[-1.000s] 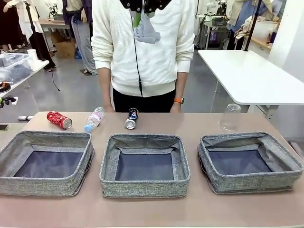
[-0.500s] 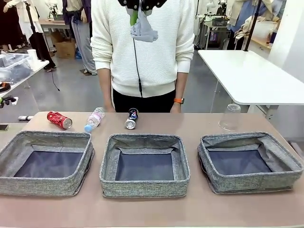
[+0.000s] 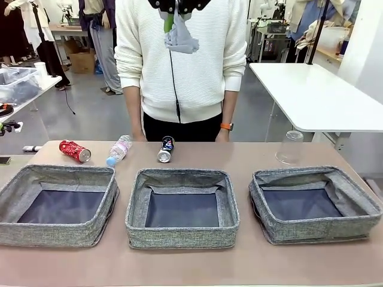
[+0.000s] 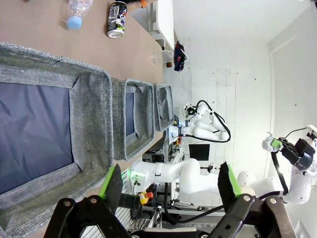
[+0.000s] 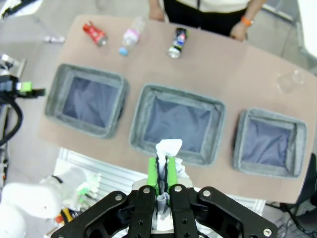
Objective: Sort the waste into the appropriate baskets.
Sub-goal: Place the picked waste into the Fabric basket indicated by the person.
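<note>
High over the table, my right gripper is shut on a crumpled white paper ball, above the near wall of the middle basket. The paper ball hangs at the top of the front view under that gripper. Three grey baskets stand in a row: left, middle, right. Behind them lie a red can, a blue-capped bottle and a dark can, and a clear cup stands upside down. My left gripper is open near the left basket.
A person in a white sweater stands at the table's far edge, hands resting near the dark can. A white table stands at the back right. Bare tabletop lies between the dark can and the cup.
The held paper ball has shifted slightly up and left at the top of the front view. Nothing on the table has moved.
</note>
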You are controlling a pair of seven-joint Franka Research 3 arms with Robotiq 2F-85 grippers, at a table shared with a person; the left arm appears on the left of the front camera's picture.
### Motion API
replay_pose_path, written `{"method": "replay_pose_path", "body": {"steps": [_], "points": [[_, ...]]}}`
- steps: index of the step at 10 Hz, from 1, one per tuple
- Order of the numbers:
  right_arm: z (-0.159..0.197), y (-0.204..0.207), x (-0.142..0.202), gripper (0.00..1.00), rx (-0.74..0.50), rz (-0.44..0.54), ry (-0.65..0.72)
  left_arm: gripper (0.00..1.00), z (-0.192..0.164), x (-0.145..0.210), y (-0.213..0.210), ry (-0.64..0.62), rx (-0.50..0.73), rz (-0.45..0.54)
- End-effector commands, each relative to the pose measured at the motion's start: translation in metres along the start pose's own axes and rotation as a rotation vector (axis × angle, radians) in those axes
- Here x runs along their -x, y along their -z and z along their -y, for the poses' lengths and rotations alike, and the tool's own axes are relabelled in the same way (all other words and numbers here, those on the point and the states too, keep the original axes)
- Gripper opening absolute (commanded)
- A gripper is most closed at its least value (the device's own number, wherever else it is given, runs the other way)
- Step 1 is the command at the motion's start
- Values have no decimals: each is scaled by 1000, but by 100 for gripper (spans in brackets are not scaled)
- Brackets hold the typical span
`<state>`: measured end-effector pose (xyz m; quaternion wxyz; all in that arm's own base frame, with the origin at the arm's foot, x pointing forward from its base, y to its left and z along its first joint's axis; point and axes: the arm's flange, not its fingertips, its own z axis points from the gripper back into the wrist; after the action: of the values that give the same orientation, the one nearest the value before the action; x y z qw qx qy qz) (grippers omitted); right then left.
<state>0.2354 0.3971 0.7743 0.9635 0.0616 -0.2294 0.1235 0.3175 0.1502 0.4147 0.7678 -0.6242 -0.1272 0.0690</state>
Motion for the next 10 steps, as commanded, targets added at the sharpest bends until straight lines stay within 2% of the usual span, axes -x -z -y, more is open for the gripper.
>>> {"method": "replay_pose_path", "body": {"steps": [1, 10], "points": [[1, -2, 1, 7, -13, -5, 13, 100, 1, 1, 0, 20, 12, -3], [1, -2, 1, 7, -13, -5, 13, 100, 1, 1, 0, 20, 12, -3]]}}
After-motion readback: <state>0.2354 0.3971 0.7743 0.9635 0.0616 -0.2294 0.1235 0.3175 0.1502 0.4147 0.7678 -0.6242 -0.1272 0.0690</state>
